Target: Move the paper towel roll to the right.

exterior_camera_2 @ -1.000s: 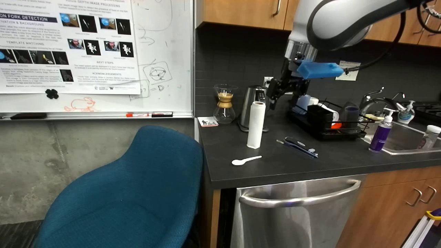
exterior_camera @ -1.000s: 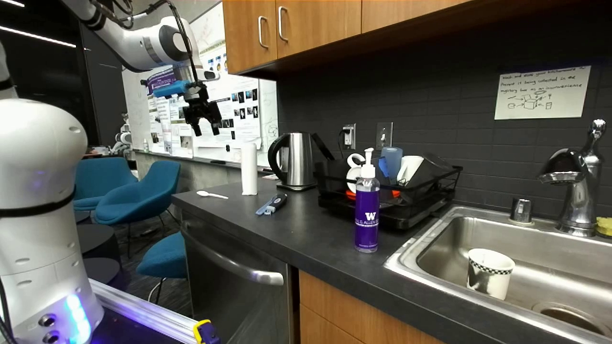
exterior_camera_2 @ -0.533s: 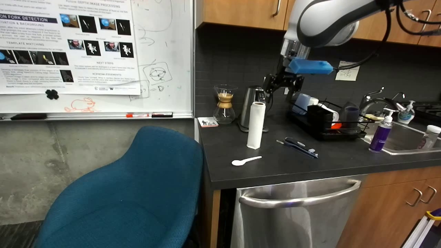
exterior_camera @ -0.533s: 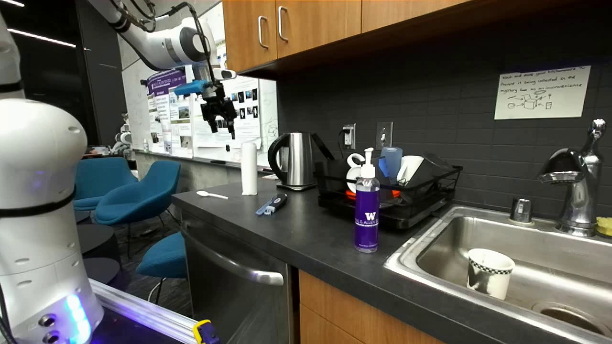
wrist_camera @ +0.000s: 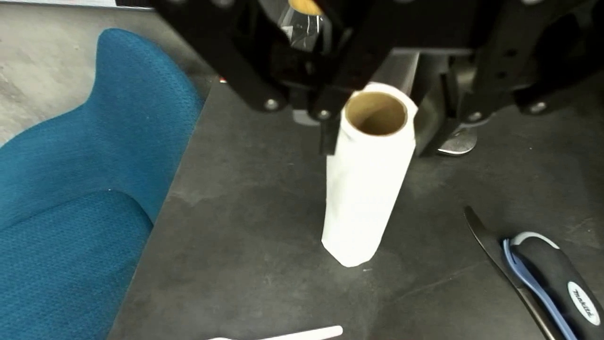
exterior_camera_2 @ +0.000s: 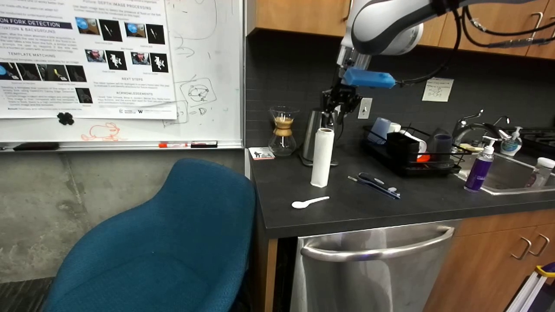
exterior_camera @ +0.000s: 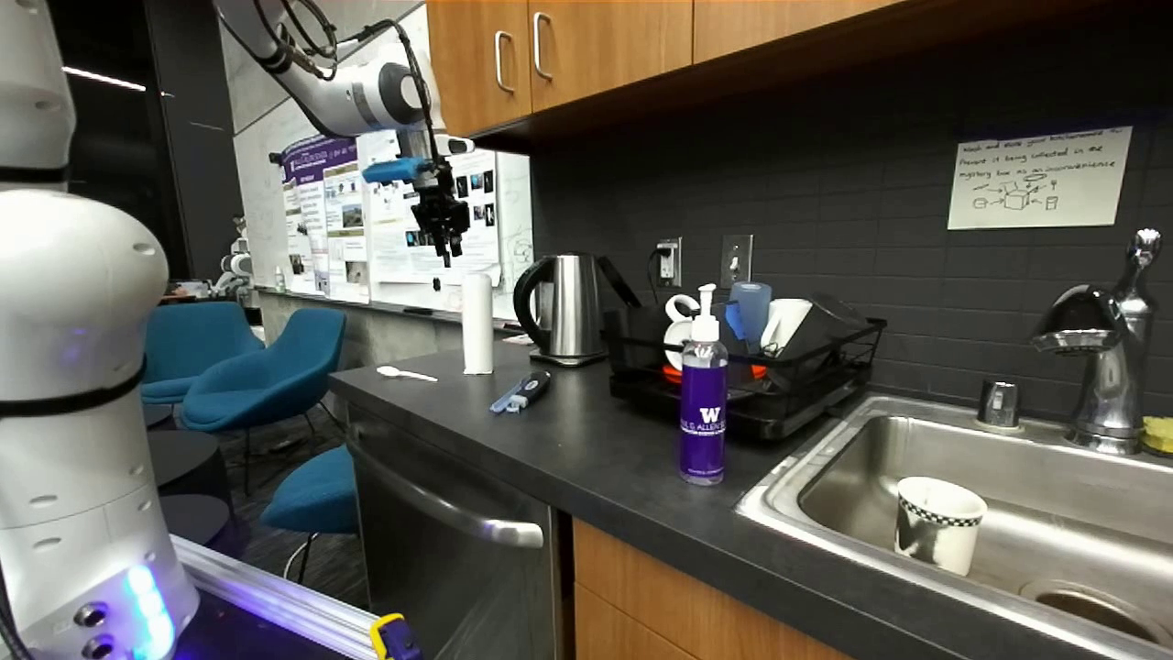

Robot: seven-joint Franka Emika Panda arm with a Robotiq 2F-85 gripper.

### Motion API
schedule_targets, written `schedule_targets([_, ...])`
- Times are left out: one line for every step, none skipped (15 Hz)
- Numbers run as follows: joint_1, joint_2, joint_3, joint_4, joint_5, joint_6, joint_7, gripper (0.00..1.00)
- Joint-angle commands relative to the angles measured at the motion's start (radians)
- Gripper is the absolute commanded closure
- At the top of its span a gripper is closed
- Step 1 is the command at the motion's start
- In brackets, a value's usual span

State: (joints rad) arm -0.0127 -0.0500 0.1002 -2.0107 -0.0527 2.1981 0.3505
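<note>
Gripper (wrist_camera: 377,141), one, black, pointing down; fingers parted.

Paper towel roll (wrist_camera: 363,193), one, white, upright on the dark counter (wrist_camera: 245,222); below the gripper, its open cardboard core near the fingertips and, in the wrist view, showing between them; contact cannot be told.

Kettle (exterior_camera_2: 310,138), one, steel; lower than the gripper, partly behind it in an exterior view.

Spoon (exterior_camera_2: 308,202), one, white, lying flat; below the gripper, in an exterior view on the counter's front-edge side of the roll.

Makita-marked implement (wrist_camera: 561,274), one, black-handled; below and right of the gripper in the wrist view, with a blue utensil (wrist_camera: 535,287) just beside it.

Glass carafe (exterior_camera_2: 283,130), one, wooden collar; lower and left of the gripper in an exterior view.

Chair (wrist_camera: 94,160), blue; left of the gripper in the wrist view, past the counter's end.

Dish rack (exterior_camera_2: 407,169), one, black, loaded; lower and right of the gripper in both exterior views.

Pump bottle (exterior_camera: 704,412), purple, white top, upright; likewise lower and right, near the rack.

Sink (exterior_camera: 1026,472), steel; farther right in both exterior views, a checker-banded cup (exterior_camera: 939,532) inside.
</note>
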Motion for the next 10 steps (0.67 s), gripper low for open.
schedule_targets([0.021, 0.090, -0.016, 0.118, -0.010, -0.034, 0.051, 0.85])
schedule_targets([0.023, 0.109, -0.019, 0.138, -0.034, -0.029, 0.075, 0.94])
schedule_targets([0.023, 0.134, -0.024, 0.162, -0.042, -0.036, 0.088, 0.99])
schedule_targets([0.025, 0.151, -0.029, 0.183, -0.050, -0.043, 0.100, 1.00])
schedule_targets([0.028, 0.170, -0.034, 0.204, -0.057, -0.057, 0.113, 1.00])
schedule_targets([0.030, 0.184, -0.040, 0.222, -0.056, -0.074, 0.119, 1.00])
schedule_targets([0.033, 0.198, -0.045, 0.239, -0.054, -0.092, 0.123, 1.00])
schedule_targets([0.036, 0.208, -0.050, 0.252, -0.049, -0.107, 0.126, 1.00])
schedule_targets([0.038, 0.218, -0.054, 0.266, -0.044, -0.122, 0.124, 1.00])
schedule_targets([0.040, 0.230, -0.059, 0.278, -0.044, -0.133, 0.127, 1.00])
